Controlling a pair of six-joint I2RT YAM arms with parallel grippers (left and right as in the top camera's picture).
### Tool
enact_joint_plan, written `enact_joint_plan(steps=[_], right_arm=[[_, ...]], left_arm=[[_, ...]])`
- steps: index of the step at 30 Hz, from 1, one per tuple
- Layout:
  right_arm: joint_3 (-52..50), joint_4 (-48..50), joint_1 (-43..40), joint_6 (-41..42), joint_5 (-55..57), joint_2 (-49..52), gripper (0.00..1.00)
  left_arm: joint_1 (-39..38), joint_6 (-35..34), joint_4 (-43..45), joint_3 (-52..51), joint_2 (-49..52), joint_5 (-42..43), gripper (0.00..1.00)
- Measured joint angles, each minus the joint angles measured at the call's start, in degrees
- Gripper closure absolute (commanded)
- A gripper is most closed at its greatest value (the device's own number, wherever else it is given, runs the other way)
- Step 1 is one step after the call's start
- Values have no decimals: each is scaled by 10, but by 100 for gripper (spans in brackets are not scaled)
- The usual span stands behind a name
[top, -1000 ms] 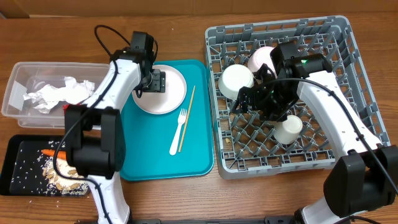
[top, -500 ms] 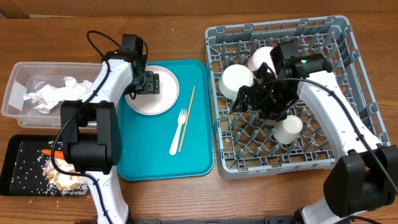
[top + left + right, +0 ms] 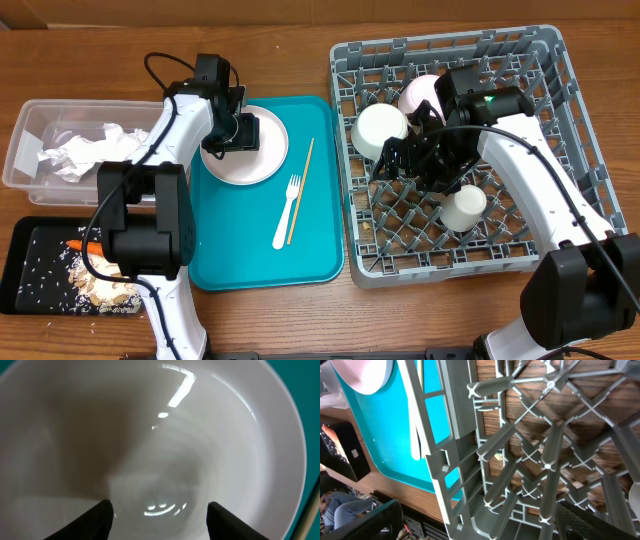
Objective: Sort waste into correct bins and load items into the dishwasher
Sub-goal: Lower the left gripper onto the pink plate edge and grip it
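Jaws parted, the left arm [image 3: 185, 115] hangs directly over the pale pink plate [image 3: 225, 435], which lies flat on the teal tray [image 3: 250, 255]. Beside it lie the fork [image 3: 288, 212] and chopsticks [image 3: 300, 190], lengthwise up the tray. Right jaws stand wide and empty in the grey rack [image 3: 450, 40], among bowls [image 3: 378, 128] and cup [image 3: 463, 208]. The clear tub [image 3: 25, 150] holds napkins [image 3: 80, 150]; the black tray [image 3: 40, 250] holds carrot [image 3: 80, 244] and scraps [image 3: 100, 287].

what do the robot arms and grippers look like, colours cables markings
Both arms: smooth white shells on the long links, chunky black joint housings. The left arm has a thin black cable looping free near its wrist; the right arm has a black cable along it and a small green light near the wrist. The left gripper and right gripper are black, with dark tapered fingers.
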Motion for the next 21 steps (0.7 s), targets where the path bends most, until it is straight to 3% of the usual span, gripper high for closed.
enact_joint_plan(steps=[6,15,21], right_arm=[[0,0,0,0,0,0,0],[0,3,0,0,0,0,0],[0,4,0,0,0,0,0]], left_arm=[[0,0,-88,67,0,-49,47],[0,-12,-93,75,0,-178,44],[0,-19,-78,74,0,-211,22]])
